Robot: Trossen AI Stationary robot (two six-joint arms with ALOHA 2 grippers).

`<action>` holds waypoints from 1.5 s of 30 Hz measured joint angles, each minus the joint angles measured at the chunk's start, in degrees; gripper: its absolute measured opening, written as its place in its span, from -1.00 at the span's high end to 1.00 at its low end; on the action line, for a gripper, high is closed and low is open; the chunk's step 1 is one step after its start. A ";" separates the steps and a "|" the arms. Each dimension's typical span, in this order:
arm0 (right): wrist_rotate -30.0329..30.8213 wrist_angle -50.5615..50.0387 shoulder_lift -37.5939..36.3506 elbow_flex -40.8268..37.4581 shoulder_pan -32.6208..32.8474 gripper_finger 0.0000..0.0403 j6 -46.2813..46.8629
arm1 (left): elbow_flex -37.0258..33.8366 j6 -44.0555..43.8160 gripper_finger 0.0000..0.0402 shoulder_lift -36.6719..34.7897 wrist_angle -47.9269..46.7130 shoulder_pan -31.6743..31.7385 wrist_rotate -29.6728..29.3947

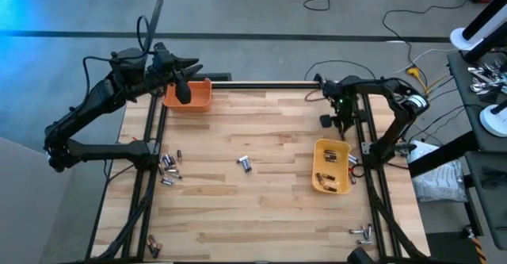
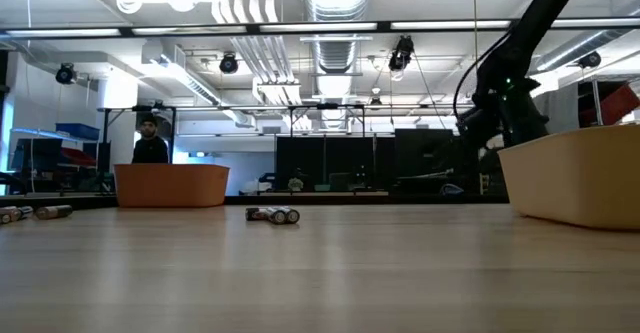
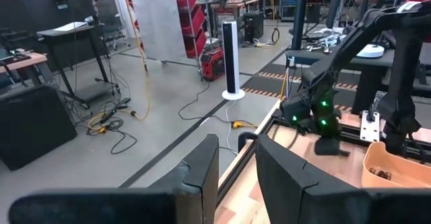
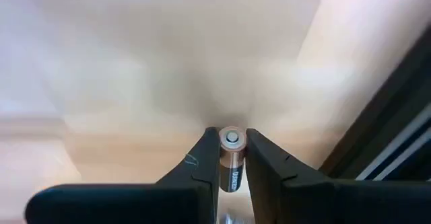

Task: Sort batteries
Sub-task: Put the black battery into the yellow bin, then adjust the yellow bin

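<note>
My right hand (image 4: 232,158) grasps a battery (image 4: 231,162) between its fingers, long axis along them, cap outward, low over the table (image 1: 269,208). The yellow bin (image 1: 330,166) is just beside. Far off, my left hand (image 1: 184,92) waits above the orange bin (image 1: 190,99), fingers slightly apart, empty.

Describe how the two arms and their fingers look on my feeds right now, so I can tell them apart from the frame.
Both arms are dark, nearly black, built of jointed tubular links. The left arm trails a looping black cable near its wrist. The right arm has a pale band at one joint, and green lights glow on its wrist housing. The right gripper has flat, matte black, tapering fingers.
</note>
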 joint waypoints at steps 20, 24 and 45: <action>1.37 -6.22 -20.66 10.13 18.07 0.80 6.69 | 0.29 -1.81 0.60 -3.91 1.87 0.00 1.12; 0.95 -6.41 -24.67 8.82 30.42 0.80 10.03 | 0.29 -3.68 0.60 -4.03 3.44 0.00 4.35; 5.67 -0.05 -18.99 -2.31 57.24 0.37 2.78 | 5.66 -18.13 0.60 -2.05 3.44 -10.63 8.91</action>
